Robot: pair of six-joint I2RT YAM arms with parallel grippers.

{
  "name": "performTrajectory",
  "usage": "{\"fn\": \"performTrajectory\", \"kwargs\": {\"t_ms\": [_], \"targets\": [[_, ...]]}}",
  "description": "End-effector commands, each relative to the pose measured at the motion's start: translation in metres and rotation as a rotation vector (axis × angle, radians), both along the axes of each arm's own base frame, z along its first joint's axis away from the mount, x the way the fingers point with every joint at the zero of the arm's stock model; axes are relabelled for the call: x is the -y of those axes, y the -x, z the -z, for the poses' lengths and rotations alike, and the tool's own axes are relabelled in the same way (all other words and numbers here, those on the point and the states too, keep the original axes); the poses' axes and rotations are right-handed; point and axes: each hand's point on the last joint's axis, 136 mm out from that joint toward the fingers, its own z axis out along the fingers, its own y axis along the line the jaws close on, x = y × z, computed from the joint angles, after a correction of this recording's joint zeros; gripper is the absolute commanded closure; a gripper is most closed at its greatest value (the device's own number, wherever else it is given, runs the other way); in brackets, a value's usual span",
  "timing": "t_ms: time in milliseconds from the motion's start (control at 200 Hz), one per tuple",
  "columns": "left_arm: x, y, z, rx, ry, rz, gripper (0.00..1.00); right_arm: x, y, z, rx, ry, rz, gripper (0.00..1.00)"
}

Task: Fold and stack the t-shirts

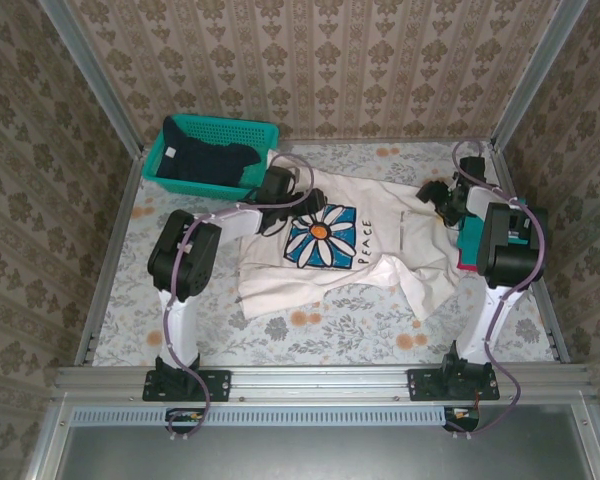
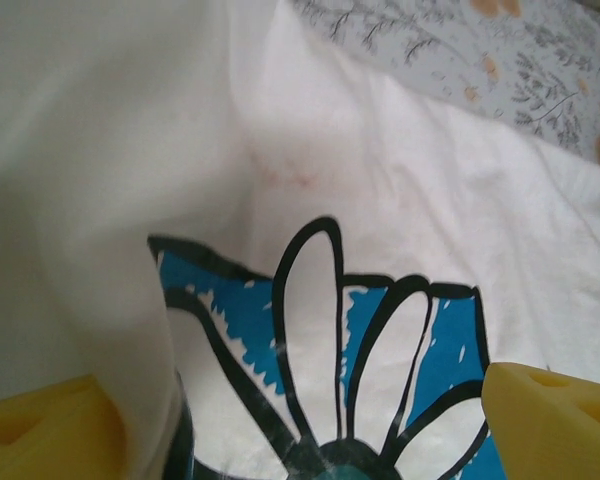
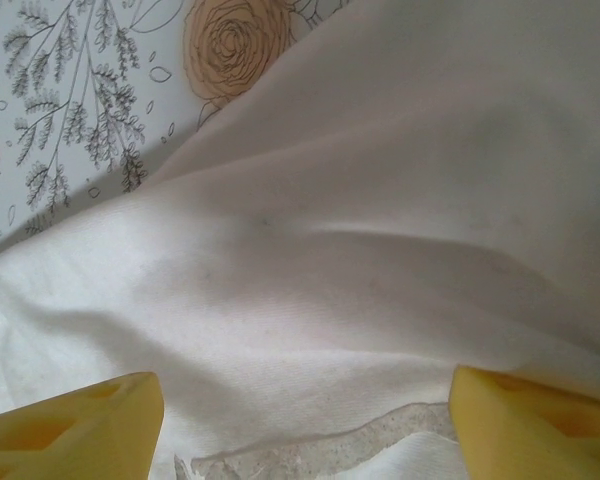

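The floral worktop carries the cream-white t-shirt, spread at its centre with the daisy print up. In the far left corner stands a teal basket with the dark navy t-shirt inside. The left gripper hangs over the print, jaws apart. The right gripper is over the shirt's right part, jaws likewise apart.

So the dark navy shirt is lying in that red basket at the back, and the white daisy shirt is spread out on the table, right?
Nearly. The basket is teal, not red; the top external view shows it. The dark navy shirt does lie in it, and the cream-white daisy shirt is spread on the table.
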Motion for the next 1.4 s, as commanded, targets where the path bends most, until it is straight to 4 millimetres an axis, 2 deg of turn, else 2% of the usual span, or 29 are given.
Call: {"fn": "performTrajectory", "kwargs": {"t_ms": [0, 185, 240, 260, 305, 510, 595, 760, 915, 1095, 1245, 1360, 1395], "targets": [[-0.004, -0.016, -0.034, 0.094, -0.064, 0.027, 0.10, -0.017, 0.007, -0.029, 0.070, -0.008, -0.051, 0.23], [-0.027, -0.061, -0.034, 0.080, -0.074, -0.035, 0.09, -0.030, 0.017, -0.062, 0.150, 0.015, -0.084, 0.22], [-0.027, -0.073, -0.033, 0.080, -0.084, -0.057, 0.09, -0.032, 0.020, -0.068, 0.165, 0.015, -0.091, 0.22], [-0.042, -0.085, -0.031, 0.076, -0.093, -0.095, 0.09, -0.032, 0.021, -0.070, 0.168, 0.015, -0.092, 0.22], [-0.047, -0.099, -0.033, 0.079, -0.105, -0.123, 0.08, -0.033, 0.022, -0.074, 0.177, 0.015, -0.096, 0.22], [-0.074, -0.143, -0.033, 0.076, -0.179, -0.258, 0.07, -0.035, 0.026, -0.076, 0.180, 0.014, -0.109, 0.21], [-0.085, -0.153, -0.033, 0.075, -0.195, -0.292, 0.07, -0.036, 0.027, -0.073, 0.177, 0.008, -0.111, 0.21], [-0.110, -0.169, -0.048, 0.100, -0.207, -0.339, 0.07, -0.041, 0.029, -0.065, 0.174, -0.019, -0.115, 0.21], [-0.128, -0.173, -0.057, 0.100, -0.212, -0.359, 0.06, -0.042, 0.033, -0.061, 0.167, -0.019, -0.115, 0.21], [-0.126, -0.163, -0.079, 0.140, -0.206, -0.328, 0.05, -0.041, 0.037, -0.066, 0.174, -0.003, -0.118, 0.21], [-0.099, -0.138, -0.114, 0.263, -0.211, -0.233, 0.03, -0.040, 0.045, -0.070, 0.179, 0.018, -0.116, 0.21], [-0.071, -0.111, -0.118, 0.299, -0.192, -0.152, 0.03, -0.037, 0.052, -0.069, 0.176, 0.038, -0.103, 0.21], [-0.064, -0.104, -0.113, 0.289, -0.176, -0.131, 0.03, -0.036, 0.053, -0.067, 0.173, 0.040, -0.098, 0.21]]}}
